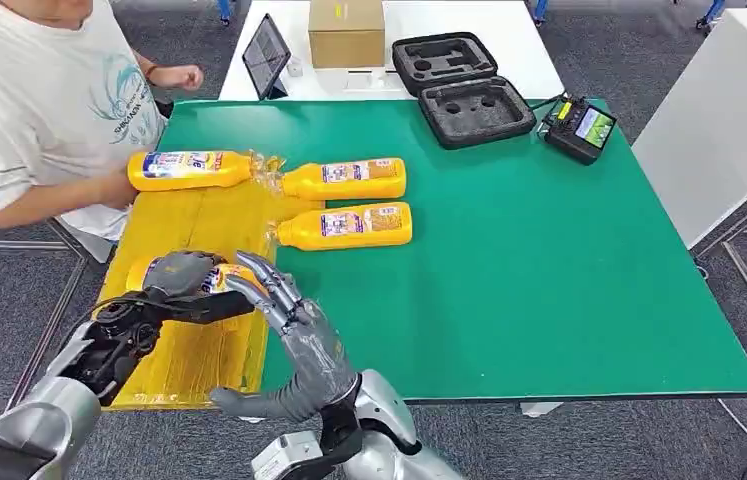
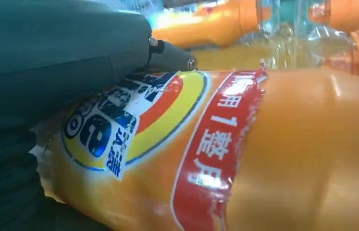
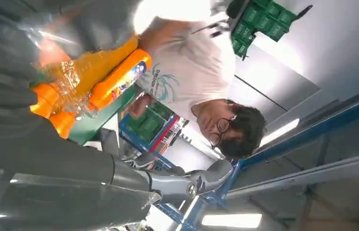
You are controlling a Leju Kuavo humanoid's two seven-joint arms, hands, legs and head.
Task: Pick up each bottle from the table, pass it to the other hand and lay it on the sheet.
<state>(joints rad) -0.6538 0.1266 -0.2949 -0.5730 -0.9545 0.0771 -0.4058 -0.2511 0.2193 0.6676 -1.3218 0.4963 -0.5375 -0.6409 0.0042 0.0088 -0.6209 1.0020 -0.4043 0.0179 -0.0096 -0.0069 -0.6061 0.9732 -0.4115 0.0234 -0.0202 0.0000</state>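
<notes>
From the head view, the robot's left hand (image 1: 181, 283) is wrapped around a yellow-orange plastic bottle with a printed label (image 1: 211, 277), holding it over the near part of the crinkled yellow sheet (image 1: 199, 215) that lies along the left edge of the green counter (image 1: 549, 270). The right hand (image 1: 284, 320) is well above that bottle with its fingers spread, fingertips well clear of it; it grasps nothing that I can see. Three more bottles of the same kind lie on their sides farther off: one (image 1: 189, 169) on the far end of the sheet, two (image 1: 344, 179) (image 1: 346, 226) on the green surface just off the sheet's edge. A person in a white T-shirt (image 1: 39, 100) sits at the far left corner. A black foam case (image 1: 461, 88), a cardboard box (image 1: 346, 32) and a handheld controller (image 1: 579, 128) stand well behind.

The left wrist view is pressed close to the held bottle (image 2: 264, 154), the thick grey thumb (image 2: 62, 53) lying over its label.

The right wrist view shows the spread grey fingers (image 3: 177, 183) and bottles (image 3: 105, 77) beyond.

The bottle looks full, so fairly heavy, with a smooth, glossy, likely slippery skin and stiff walls; the straight labelled body seems the safest place to grip, not the narrow neck.
</notes>
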